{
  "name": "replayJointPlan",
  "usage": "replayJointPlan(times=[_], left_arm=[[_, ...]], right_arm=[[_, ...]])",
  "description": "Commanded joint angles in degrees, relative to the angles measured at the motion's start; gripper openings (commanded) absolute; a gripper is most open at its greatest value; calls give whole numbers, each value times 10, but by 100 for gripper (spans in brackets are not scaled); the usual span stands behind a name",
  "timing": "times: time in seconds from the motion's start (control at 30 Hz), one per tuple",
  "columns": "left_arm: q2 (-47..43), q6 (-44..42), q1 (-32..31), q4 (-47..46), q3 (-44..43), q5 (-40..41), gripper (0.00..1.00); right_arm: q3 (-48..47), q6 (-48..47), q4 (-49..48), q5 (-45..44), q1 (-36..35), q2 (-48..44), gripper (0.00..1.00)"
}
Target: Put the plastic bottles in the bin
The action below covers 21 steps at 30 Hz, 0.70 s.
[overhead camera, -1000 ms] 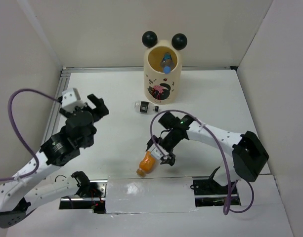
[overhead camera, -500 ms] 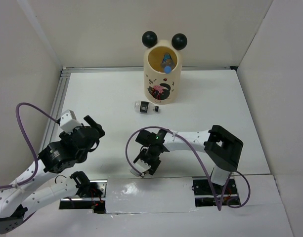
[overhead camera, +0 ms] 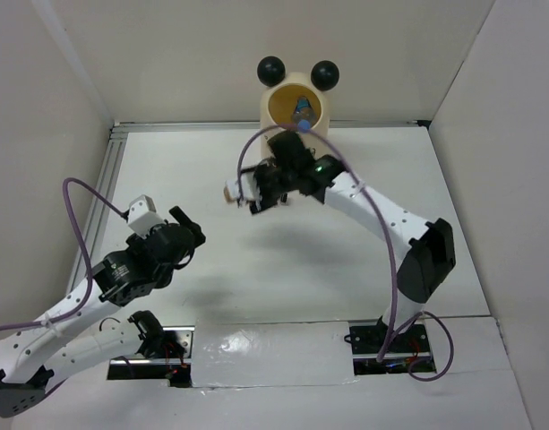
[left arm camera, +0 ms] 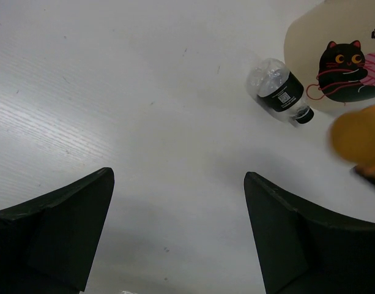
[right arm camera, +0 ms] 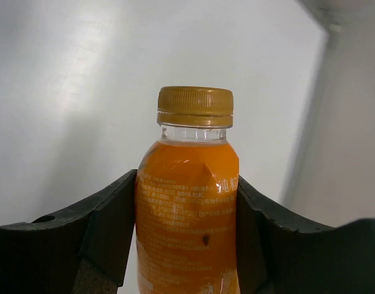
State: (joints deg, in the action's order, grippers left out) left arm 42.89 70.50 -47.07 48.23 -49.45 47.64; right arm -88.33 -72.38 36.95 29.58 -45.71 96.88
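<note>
My right gripper (overhead camera: 254,186) is shut on the short orange-filled bottle (overhead camera: 234,190) and holds it in the air, just front-left of the cream bin (overhead camera: 269,109). In the right wrist view the bottle (right arm camera: 187,202) stands between both fingers (right arm camera: 107,226), gold cap up. A blue-capped bottle (overhead camera: 302,111) lies inside the bin. A clear bottle with a black label (left arm camera: 278,90) lies on the table beside the bin (left arm camera: 309,43); the right arm hides it in the top view. My left gripper (overhead camera: 186,235) is open and empty over bare table (left arm camera: 178,233).
White walls enclose the table on the left, back and right. A metal rail (overhead camera: 113,166) runs along the left edge. The bin has two black ball ears (overhead camera: 271,69). A purple cable (overhead camera: 77,206) loops off the left arm.
My right gripper took hold of the orange bottle near the front edge, lifted it and carried it up and back towards the bin. My left arm moved lower.
</note>
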Motion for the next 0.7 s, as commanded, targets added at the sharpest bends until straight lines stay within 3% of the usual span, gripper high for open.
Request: replayJointPlan(times=[0.0,0.3,0.43,0.57,0.67], left_arm=[[10,-12,-3,-59,8,-4,100],[32,-29,-3,-90,8,-24,100],[37,-29,-3,-96,13,-30,100],[37,-23,-3,-96,23,-41,100],[37,-18,-3,-96,29,-53,100]], right_arm=[[-87,57,-32,38,79,-22,13],[-174,176,-256,127,218,57,12],[-235,185,-281,194,261,114,13],[-279,185,-290,200,273,163,16],[-317,204,-269,221,299,197,28]])
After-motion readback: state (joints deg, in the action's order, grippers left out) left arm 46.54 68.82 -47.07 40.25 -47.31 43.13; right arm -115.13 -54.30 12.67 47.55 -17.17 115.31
